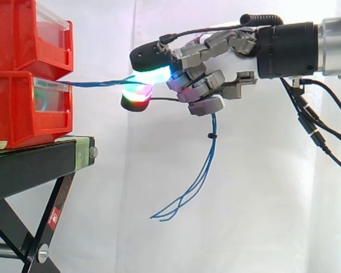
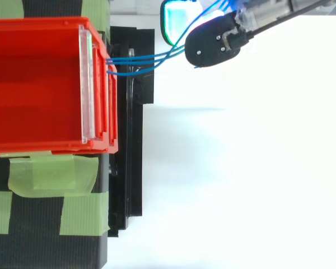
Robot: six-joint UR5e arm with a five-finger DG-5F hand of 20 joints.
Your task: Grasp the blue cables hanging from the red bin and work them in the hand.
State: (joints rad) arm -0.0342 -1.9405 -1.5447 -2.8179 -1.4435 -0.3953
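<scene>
Biggest first: white curtain (image 1: pixel 261 216) behind everything. In front, black stand (image 1: pixel 34 165) patched with green tape (image 2: pixel 50 174), carrying 2 stacked red bins: upper bin (image 1: pixel 23 34), lower bin (image 1: pixel 17 114).

Next, hand (image 1: pixel 216 79), reaching in from the right of the side view, level with the seam between the 2 bins, well clear of the bin fronts. Seen from above at the top edge (image 2: pixel 213 45). Mostly closed: fingers curled in, glowing pads (image 1: pixel 153 75) pressed together around the strands, thumb tucked underneath. Clamped on the cables, touching nothing else.

Then blue cables (image 1: pixel 96 84), looks like 3 thin strands. Leave the bin front at that seam, probably out of the lower bin's opening, exact exit hard to tell. Run nearly straight and fairly taut across the gap (image 2: pixel 140 59) into the pads, drop out below the hand and hang free, ending in loose loops near stand height, touching nothing.

Handling, judged: very light, limp, no stiffness to speak of, smooth jacket likely slippery against the pads. Not fragile, but prone to splay and slip out 1 at a time. Best hold: all strands bunched, pinched pad to pad on the span just outside the bin or just above the tie, not at the free ends.

Smallest: black tie (image 1: pixel 211 136) bundling the hanging part just below the hand.
</scene>
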